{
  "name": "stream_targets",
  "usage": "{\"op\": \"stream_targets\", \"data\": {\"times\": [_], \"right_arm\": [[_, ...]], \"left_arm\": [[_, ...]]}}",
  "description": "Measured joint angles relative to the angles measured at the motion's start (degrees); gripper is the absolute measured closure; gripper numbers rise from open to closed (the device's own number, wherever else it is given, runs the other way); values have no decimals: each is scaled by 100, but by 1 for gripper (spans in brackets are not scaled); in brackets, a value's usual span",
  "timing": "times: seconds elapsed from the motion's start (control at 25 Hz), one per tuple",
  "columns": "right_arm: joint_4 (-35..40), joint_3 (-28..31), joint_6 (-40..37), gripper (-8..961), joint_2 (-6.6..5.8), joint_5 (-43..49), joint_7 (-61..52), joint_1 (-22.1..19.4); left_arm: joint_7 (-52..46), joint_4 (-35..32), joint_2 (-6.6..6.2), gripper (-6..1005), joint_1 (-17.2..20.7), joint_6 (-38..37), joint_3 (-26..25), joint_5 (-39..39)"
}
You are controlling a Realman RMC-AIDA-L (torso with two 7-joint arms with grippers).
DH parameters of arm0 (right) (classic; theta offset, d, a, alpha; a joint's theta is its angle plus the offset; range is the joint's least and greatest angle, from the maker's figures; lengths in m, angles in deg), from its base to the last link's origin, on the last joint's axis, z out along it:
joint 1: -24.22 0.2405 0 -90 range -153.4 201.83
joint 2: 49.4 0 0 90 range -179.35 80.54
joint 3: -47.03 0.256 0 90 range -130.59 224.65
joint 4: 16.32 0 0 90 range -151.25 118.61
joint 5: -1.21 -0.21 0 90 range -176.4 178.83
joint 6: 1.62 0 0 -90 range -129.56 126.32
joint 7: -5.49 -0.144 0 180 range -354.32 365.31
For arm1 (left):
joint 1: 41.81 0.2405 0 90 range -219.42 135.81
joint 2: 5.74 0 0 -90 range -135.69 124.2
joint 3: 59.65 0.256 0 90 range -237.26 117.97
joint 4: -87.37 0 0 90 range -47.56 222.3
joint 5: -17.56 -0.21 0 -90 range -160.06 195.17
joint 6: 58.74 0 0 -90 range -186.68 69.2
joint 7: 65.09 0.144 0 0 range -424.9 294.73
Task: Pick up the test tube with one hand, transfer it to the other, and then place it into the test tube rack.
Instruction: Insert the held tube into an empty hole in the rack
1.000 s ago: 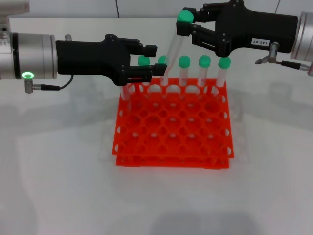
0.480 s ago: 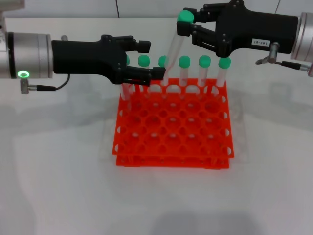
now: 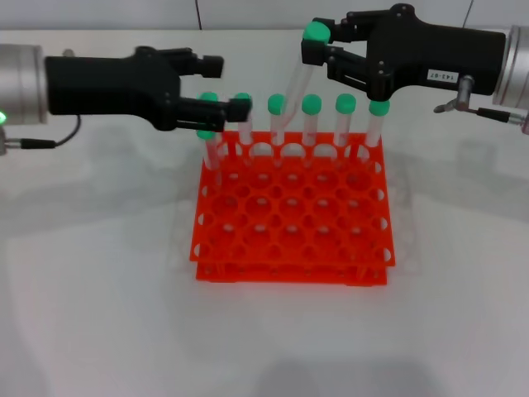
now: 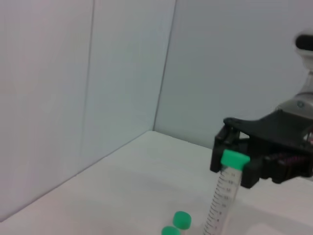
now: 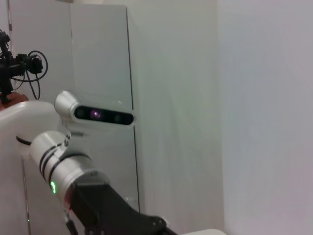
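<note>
The handover looks done: the right gripper (image 3: 318, 45) clenches the test tube (image 3: 296, 83) by its green cap, tilted above the far row of the test tube rack (image 3: 291, 211), while the left gripper (image 3: 216, 89) hangs released beside that row; placing remains. The left wrist view shows the cap pinched between fingers; the right wrist view shows only the left arm

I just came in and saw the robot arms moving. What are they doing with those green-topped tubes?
The right gripper is holding one test tube by its green cap, tilted above the back row of the orange test tube rack. It isn't in a hole yet. The left gripper is open and empty, off to the rack's back left corner. Other green-capped tubes already stand in the back of the rack.
</note>
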Motion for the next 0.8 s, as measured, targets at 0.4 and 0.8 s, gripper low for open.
{"op": "stream_targets", "data": {"times": [0.4, 0.8], "right_arm": [[-12, -20, -12, 689, 7, -55, 0, -141], [-39, -74, -62, 688, 17, -63, 0, -314]], "left_arm": [[-995, -1185, -11, 106, 651, -399, -18, -31], [-1344, -1885, -153, 105, 1315, -855, -19, -77]]}}
